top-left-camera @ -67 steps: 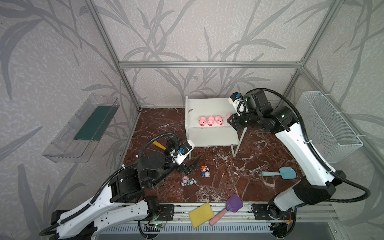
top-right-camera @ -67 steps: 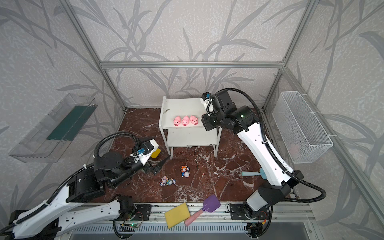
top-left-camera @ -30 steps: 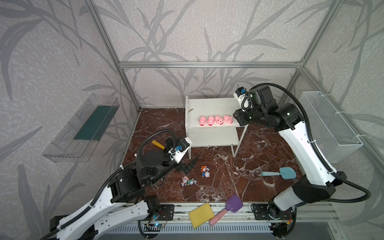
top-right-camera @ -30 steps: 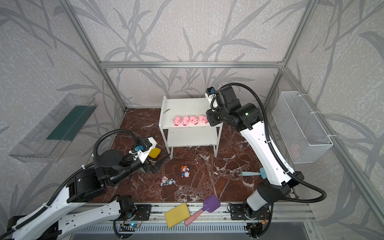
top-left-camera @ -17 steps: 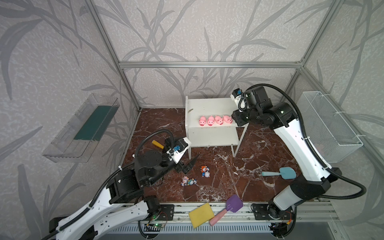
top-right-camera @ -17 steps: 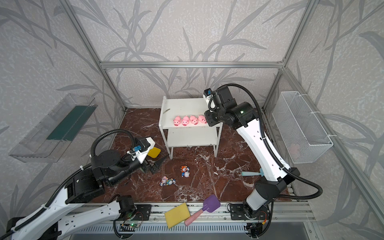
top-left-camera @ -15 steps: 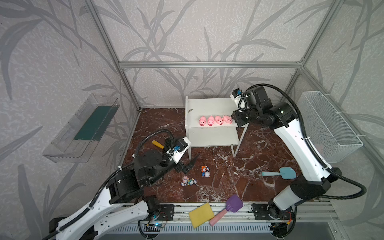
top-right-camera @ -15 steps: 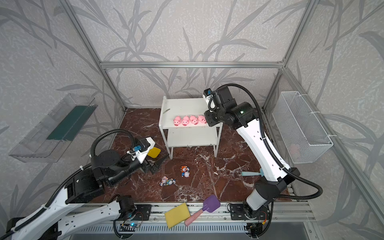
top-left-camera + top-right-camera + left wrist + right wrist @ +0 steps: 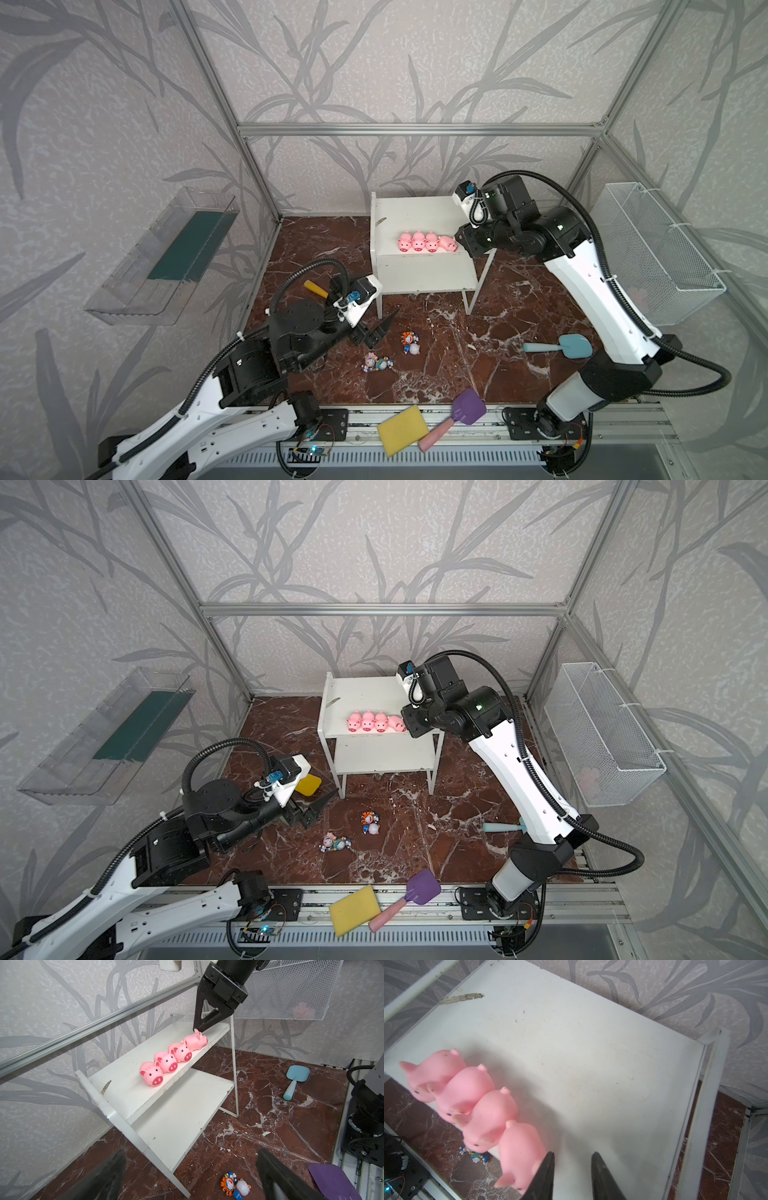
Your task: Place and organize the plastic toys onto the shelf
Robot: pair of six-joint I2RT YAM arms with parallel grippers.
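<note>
Several pink pigs (image 9: 428, 242) stand in a row along the front edge of the top board of the white shelf (image 9: 415, 212). The rightmost pig (image 9: 521, 1147) is turned askew from the others. My right gripper (image 9: 572, 1155) hovers low over the board beside that pig, nearly shut, with only bare board in the narrow gap. One finger rests against the pig's side. On the floor in front of the shelf lie two pairs of small figurines (image 9: 410, 343) (image 9: 377, 362). My left gripper (image 9: 191, 1152) hangs wide open and empty above the floor, just left of them.
A blue shovel (image 9: 559, 347) lies on the floor at the right. A purple shovel (image 9: 461, 413) and a yellow sponge (image 9: 402, 430) rest on the front rail. A yellow shovel (image 9: 316, 288) sits behind my left wrist. A wire basket (image 9: 656, 249) hangs right, a clear tray (image 9: 166, 257) left.
The right gripper let go of the last pig on the top board, drew back to the right, then returned against that pig's side. The left arm has barely shifted.
</note>
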